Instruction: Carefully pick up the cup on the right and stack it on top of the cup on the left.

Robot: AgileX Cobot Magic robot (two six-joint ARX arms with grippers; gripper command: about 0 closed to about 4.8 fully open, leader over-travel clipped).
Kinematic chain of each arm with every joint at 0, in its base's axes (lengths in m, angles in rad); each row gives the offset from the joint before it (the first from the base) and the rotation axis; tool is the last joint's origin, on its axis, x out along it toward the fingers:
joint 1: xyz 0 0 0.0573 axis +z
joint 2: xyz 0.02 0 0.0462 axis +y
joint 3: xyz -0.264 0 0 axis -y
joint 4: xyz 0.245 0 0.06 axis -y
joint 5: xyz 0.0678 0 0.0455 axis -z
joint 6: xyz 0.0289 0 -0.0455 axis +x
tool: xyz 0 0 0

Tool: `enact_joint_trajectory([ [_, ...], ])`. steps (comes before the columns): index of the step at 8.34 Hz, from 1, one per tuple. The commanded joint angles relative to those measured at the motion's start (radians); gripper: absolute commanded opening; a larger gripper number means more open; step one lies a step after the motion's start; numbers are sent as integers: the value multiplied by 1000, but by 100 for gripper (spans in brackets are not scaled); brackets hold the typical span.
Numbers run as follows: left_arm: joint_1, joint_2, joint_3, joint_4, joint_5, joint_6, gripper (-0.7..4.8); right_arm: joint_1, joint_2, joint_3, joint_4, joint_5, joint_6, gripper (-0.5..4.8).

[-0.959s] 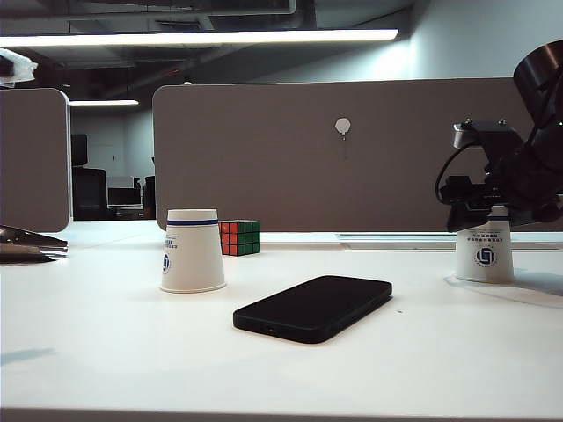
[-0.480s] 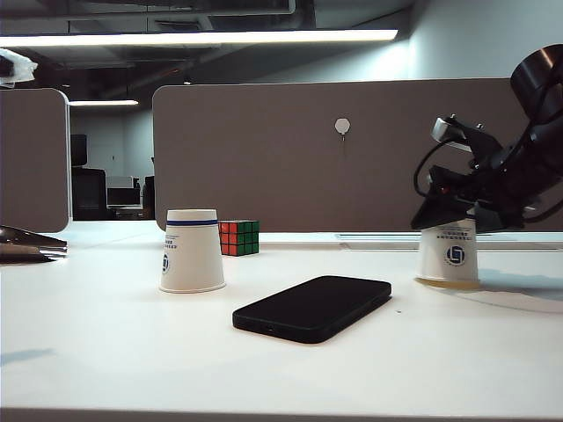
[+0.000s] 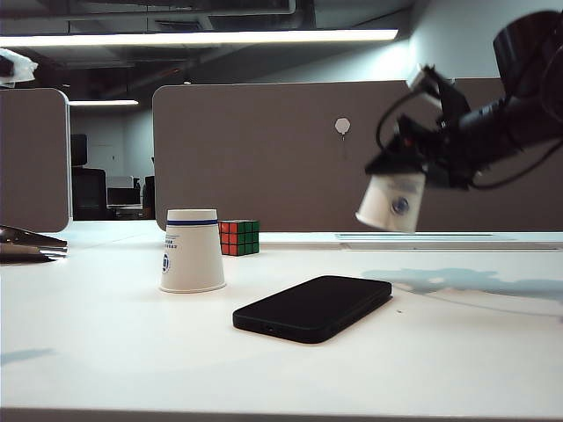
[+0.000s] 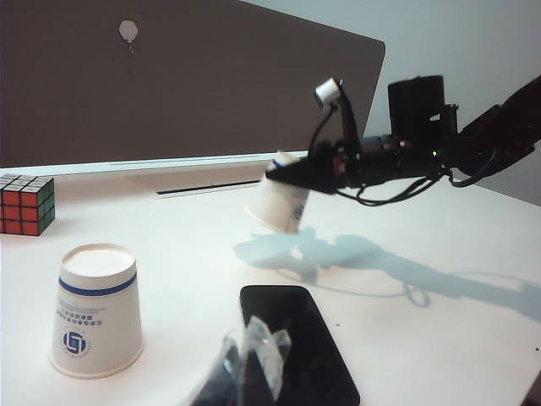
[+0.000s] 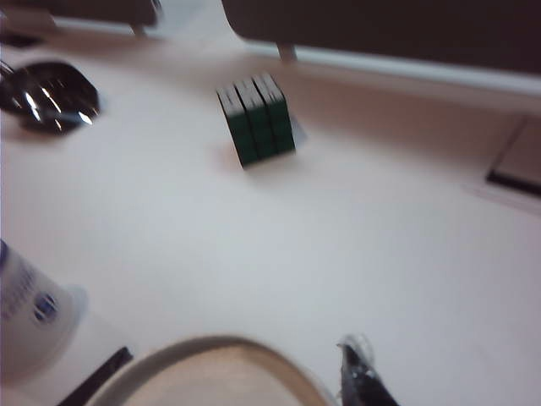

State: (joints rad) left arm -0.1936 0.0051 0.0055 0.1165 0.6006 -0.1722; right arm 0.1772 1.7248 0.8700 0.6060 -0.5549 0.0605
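A second ago the right cup stood on the table at the far right with the right gripper clamped over it. Now that right cup [image 3: 392, 201] hangs clear of the table [image 3: 440, 352], carried toward the middle and tilted, its rim lower than its base, with only its shadow on the surface beneath. The right gripper [image 3: 406, 163] has its jaws closed around the cup's upper end; in the right wrist view a curved pale rim [image 5: 211, 372] fills the near edge, blurred.

The held cup is white paper with a round blue logo on its side, mouth down. The left cup [image 3: 192, 251] matches it: white, inverted, blue band near its closed top, unmoved on the table. From the phone [image 3: 314, 307] at centre, the left cup lies at about ten o'clock and the held cup at about two o'clock, raised. A Rubik's cube [image 3: 239, 237] stands just behind the left cup.

The left gripper [image 4: 245, 368] shows only as a blurred tip near the phone; it is shut and empty.
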Motion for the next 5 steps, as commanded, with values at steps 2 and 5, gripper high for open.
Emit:
enact_joint_trajectory([
  [2,-1,0,2,14,2,7,-5,103,-34,74,109,-81,45,303],
  [5,-1,0,2,14,2,7,-4,266,-35,179,106,-73,40,304],
])
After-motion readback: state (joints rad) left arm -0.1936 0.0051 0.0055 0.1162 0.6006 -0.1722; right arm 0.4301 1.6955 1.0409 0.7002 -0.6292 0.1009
